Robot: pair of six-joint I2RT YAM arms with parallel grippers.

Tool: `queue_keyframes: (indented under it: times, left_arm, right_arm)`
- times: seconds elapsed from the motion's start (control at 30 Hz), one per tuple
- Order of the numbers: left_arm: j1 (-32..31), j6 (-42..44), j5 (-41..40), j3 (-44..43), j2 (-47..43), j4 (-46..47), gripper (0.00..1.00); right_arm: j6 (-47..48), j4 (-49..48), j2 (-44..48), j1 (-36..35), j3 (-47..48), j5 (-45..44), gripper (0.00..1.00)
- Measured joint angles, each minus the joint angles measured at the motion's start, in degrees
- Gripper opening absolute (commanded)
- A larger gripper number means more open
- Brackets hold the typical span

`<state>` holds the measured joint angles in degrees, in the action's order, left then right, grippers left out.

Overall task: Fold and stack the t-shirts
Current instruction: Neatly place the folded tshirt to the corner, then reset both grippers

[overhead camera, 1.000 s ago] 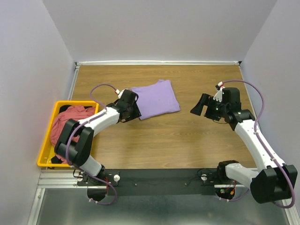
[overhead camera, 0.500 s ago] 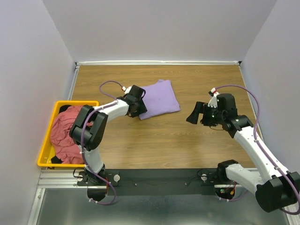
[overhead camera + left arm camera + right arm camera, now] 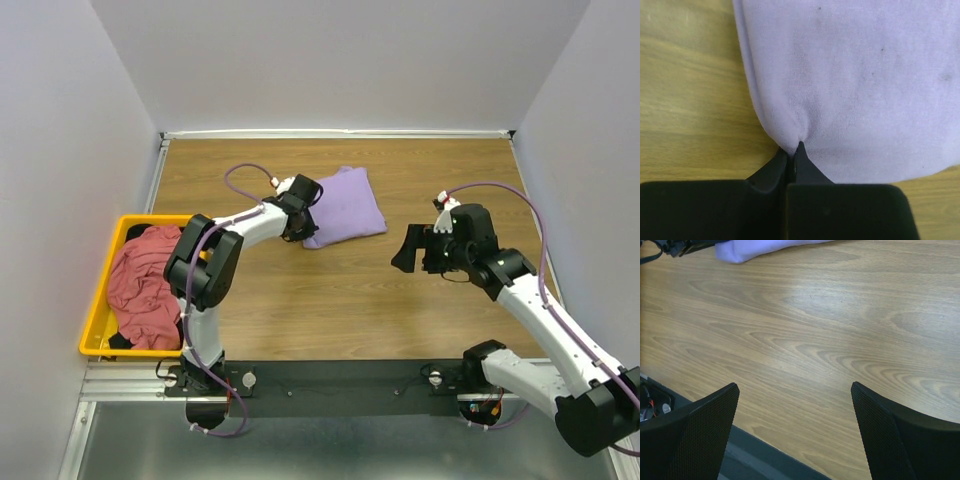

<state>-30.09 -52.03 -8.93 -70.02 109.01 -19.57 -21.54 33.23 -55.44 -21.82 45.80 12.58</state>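
A folded lavender t-shirt [image 3: 350, 205] lies on the wooden table at the back centre. My left gripper [image 3: 310, 215] is at the shirt's left edge. In the left wrist view the left gripper [image 3: 794, 150] is shut, and the lavender t-shirt [image 3: 850, 75] puckers where the tips pinch its rounded fold. My right gripper [image 3: 405, 250] hovers open to the right of the shirt, holding nothing. In the right wrist view the right gripper [image 3: 795, 390] has only bare wood between its fingers, with a corner of the lavender t-shirt [image 3: 755, 249] at the top. A red-pink t-shirt [image 3: 145, 285] and a dark one [image 3: 140, 232] lie in the bin.
A yellow plastic bin [image 3: 95, 320] stands at the left edge of the table, beside the left arm's base. Pale walls enclose the table on three sides. A black rail [image 3: 340, 385] runs along the near edge between the arm bases.
My left gripper slid right to the lavender shirt's left edge and shut on it, nudging the shirt slightly right and back. The right gripper drifted left and nearer, still open.
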Motion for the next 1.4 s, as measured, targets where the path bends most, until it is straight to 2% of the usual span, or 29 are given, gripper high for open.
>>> queue_keyframes:
  times: [0.17,0.47,0.73,1.0,1.2,1.4]
  left_arm:
    - [2.60,6.40,-3.54,-6.40,3.43,-4.55,0.00]
    - [17.94,24.65,-14.53,-20.26,9.27,-14.16,0.00]
    - [29.03,37.64,-18.97,-36.61,17.88,-16.44,0.00]
    - [37.38,44.65,-18.99,-52.65,29.53,-16.94,0.00]
    - [40.76,48.09,-19.02,-56.81,32.89,-16.70,0.00]
    - [43.25,49.00,-18.99,-54.66,32.74,-14.38,0.00]
  right_arm:
    - [0.46,0.07,1.49,-0.11,0.00,-1.46,1.00]
    - [0.66,0.42,0.59,-0.13,2.51,-4.15,1.00]
    - [1.01,1.64,-6.23,-0.13,10.01,-8.92,1.00]
    - [-1.14,2.47,-16.06,-0.15,18.95,-12.63,1.00]
    - [-2.56,2.78,-22.67,-0.15,23.52,-14.01,1.00]
    - [-2.67,2.86,-26.62,-0.15,27.45,-14.27,1.00]
